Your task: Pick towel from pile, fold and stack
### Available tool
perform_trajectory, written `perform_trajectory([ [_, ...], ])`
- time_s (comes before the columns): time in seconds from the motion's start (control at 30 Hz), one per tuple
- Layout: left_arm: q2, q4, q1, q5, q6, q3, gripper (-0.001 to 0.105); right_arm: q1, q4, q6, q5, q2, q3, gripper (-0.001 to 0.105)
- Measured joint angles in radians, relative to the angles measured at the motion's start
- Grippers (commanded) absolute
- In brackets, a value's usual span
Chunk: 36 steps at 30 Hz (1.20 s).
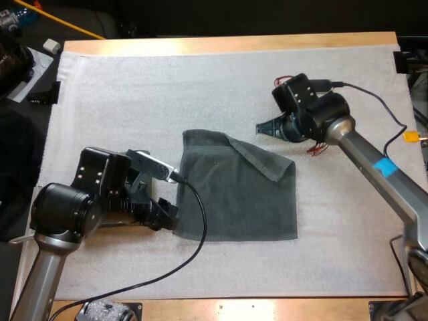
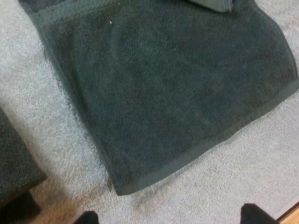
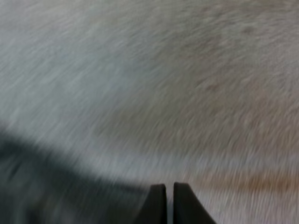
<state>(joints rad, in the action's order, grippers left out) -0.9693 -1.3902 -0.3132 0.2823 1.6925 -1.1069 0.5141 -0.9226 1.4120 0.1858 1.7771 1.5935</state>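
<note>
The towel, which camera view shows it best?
The high view: almost the whole towel, spread on the mat, one corner folded over. The left wrist view gives one part; the right wrist view, perhaps a dark blur.

A dark grey-green towel [image 1: 234, 194] lies spread out flat on the white mat [image 1: 134, 87] on the tabletop [image 1: 234, 43]. One corner is flipped over, on the side near the right fingers [image 1: 266, 127]. The right fingers are pressed together in a point just past that flipped corner, not touching it, and the left fingers [image 1: 167, 214] sit low at the towel's other side, right at its edge.
</note>
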Motion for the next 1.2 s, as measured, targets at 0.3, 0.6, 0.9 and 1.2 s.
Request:
perform_trajectory([
  [0.3, 0.000, 0.000, 0.000, 0.000, 0.000, 0.000, 0.058, 0.114, -0.117, 0.045, -0.104, -0.078, -0.068, 0.000],
  [0.6, 0.018, -0.008, 0.000, 0.000, 0.006, 0.009, 0.059, 0.157, -0.032, 0.048, -0.160, -0.059, -0.207, 0.000],
  [0.9, 0.010, -0.007, 0.000, 0.000, 0.006, 0.009, 0.059, 0.152, 0.034, 0.057, -0.164, 0.076, -0.197, 0.000],
  [1.2, 0.010, -0.007, 0.000, 0.000, 0.006, 0.009, 0.058, 0.138, 0.082, 0.033, -0.116, 0.121, -0.195, 0.000],
])
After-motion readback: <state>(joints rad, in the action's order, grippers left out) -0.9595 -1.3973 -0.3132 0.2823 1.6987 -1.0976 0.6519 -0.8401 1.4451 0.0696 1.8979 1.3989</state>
